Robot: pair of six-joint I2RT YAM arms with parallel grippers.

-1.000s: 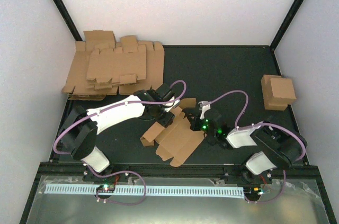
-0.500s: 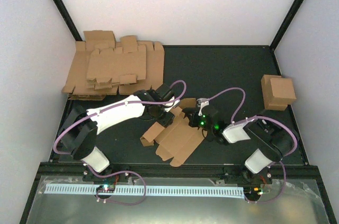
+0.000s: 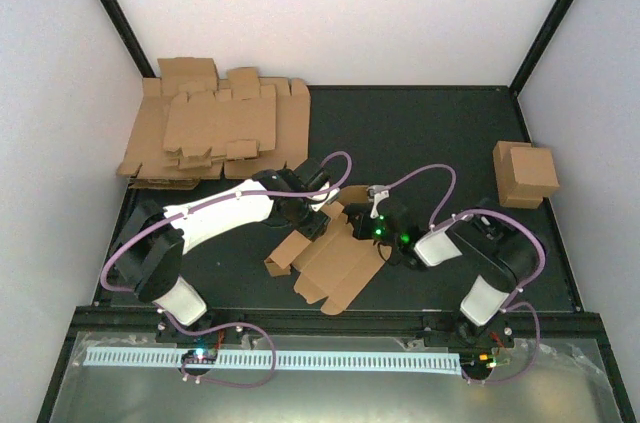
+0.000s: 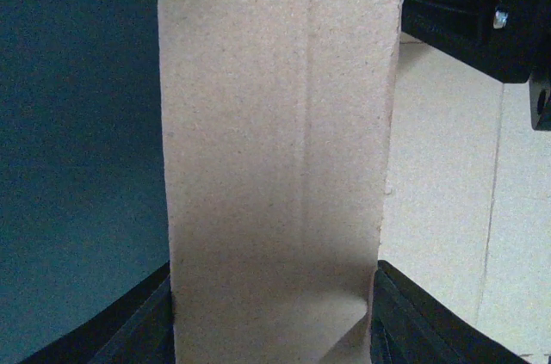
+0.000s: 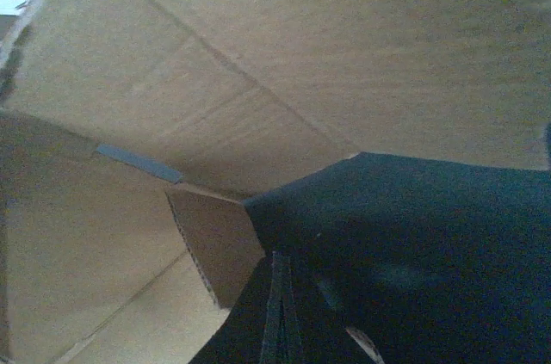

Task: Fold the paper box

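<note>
Paper box is lying half-folded near the front middle of the dark bench, with one end spreading flat toward the near edge and the far end rising between the two arms. In the top view the left gripper is reaching to its far left corner and the right gripper is pressing against its far right side, but the fingers themselves are too small to judge there.

The left wrist view is showing more: an upright cardboard flap is standing between the black fingers, its two edges meeting them. Whether they are squeezing it, I cannot tell.

The right wrist view is filled by cardboard panels very close to the lens, with a dark blurred shape below. The right fingers are closed.

Only the top view is showing the pile of flat blanks at the far left and a finished box at the right edge.
</note>
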